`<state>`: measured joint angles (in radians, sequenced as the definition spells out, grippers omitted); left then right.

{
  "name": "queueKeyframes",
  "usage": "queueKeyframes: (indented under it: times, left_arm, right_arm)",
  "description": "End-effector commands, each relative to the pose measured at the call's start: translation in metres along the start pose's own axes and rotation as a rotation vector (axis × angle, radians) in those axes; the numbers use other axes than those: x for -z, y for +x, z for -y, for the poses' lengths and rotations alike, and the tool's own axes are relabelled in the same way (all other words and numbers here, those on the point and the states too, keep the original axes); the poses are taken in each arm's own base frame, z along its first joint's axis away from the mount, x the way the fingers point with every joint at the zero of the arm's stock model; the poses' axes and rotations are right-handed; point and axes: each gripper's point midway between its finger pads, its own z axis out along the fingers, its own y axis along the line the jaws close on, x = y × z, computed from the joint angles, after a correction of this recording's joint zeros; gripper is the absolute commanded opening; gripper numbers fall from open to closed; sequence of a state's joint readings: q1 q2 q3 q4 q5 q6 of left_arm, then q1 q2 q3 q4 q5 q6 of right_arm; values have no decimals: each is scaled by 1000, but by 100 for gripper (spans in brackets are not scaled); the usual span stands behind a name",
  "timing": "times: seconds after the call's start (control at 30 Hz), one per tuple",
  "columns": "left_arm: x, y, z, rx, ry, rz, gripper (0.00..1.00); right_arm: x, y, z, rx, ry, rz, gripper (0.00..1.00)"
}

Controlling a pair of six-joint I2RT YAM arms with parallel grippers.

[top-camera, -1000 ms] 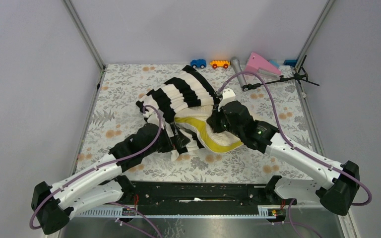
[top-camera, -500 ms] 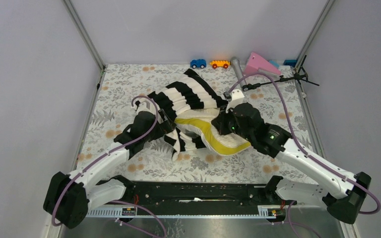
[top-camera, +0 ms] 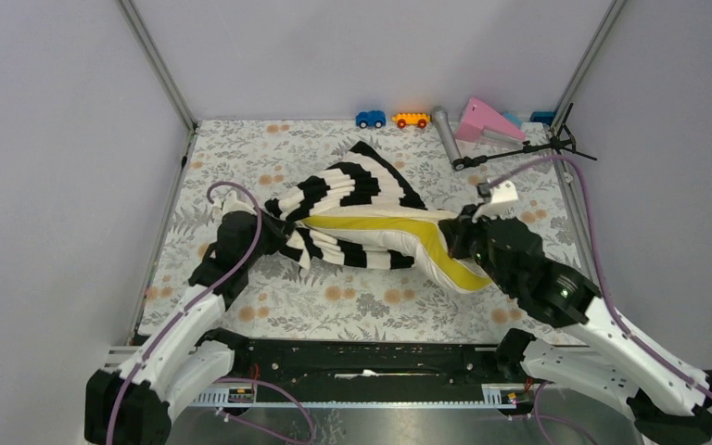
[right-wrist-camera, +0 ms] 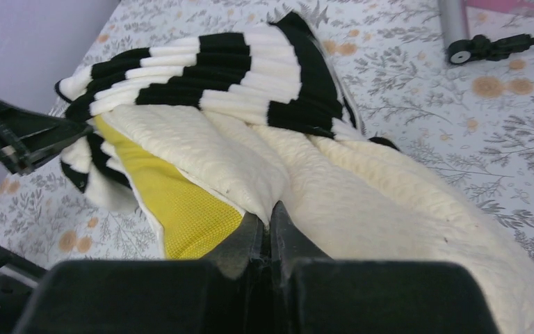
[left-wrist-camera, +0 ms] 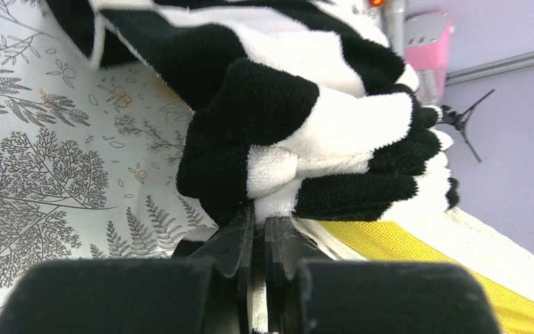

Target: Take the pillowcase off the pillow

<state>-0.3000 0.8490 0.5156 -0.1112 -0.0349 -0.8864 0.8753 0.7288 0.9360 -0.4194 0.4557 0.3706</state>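
Pillowcase (top-camera: 352, 190) half off the pillow (top-camera: 399, 238).
Black-and-white stripes bunch over the left end; the cream, yellow-banded right end lies bare.

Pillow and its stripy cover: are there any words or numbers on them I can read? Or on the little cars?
No readable text anywhere. The pillow and the pillowcase show no letters in any view. The blue toy car and orange toy car are too small to tell.

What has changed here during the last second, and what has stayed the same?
The left tool drew left and shut on the pillowcase; the right tool, shut on the pillow, drew right. More pillow is now bare. The right grip and the blue toy car stayed.
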Motion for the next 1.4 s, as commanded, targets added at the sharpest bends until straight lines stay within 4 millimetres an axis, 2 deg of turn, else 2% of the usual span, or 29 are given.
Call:
queueKeyframes:
  times: [0.0, 0.13, 0.2, 0.23, 0.37, 0.47, 0.6, 0.67, 0.77, 0.97, 1.17, 1.27, 1.37]
  left_arm:
    - [35, -57, -25, -6, -182, 231, 0]
    - [79, -98, 29, -54, -77, 288, 0]
    - [95, -115, 54, -93, -47, 287, 0]
    - [98, -117, 63, -116, -34, 267, 0]
    - [93, -106, 88, -175, 47, 141, 0]
    - [83, -91, 100, -183, 116, 55, 0]
    - [68, -73, 103, -195, 155, -34, 0]
    - [62, -66, 101, -205, 158, -67, 0]
    - [57, -58, 97, -232, 168, -97, 0]
    - [63, -62, 83, -325, 116, -79, 0]
    - [70, -55, 82, -393, 147, -108, 0]
    - [71, -49, 80, -418, 159, -130, 0]
    - [73, -48, 75, -431, 148, -128, 0]
  right_arm:
    - [31, -76, 42, -112, 173, 348, 0]
    - [11, -43, 27, -20, 92, 241, 0]
    - [2, -26, 21, 7, 64, 189, 3]
    - [-3, -18, 17, 19, 49, 161, 6]
    - [-28, 13, -2, 96, 4, -1, 15]
    - [-40, 29, -7, 170, 14, -134, 30]
    - [-37, 41, -36, 248, -161, -235, 76]
    - [-31, 37, -51, 249, -260, -207, 90]
    - [-29, 31, -63, 224, -321, -174, 99]
    - [-47, 29, -69, 251, -291, -207, 99]
    - [-46, 10, -97, 134, -384, -121, 100]
    - [-52, 20, -109, 156, -396, -145, 100]
    - [-59, 32, -118, 266, -355, -175, 100]
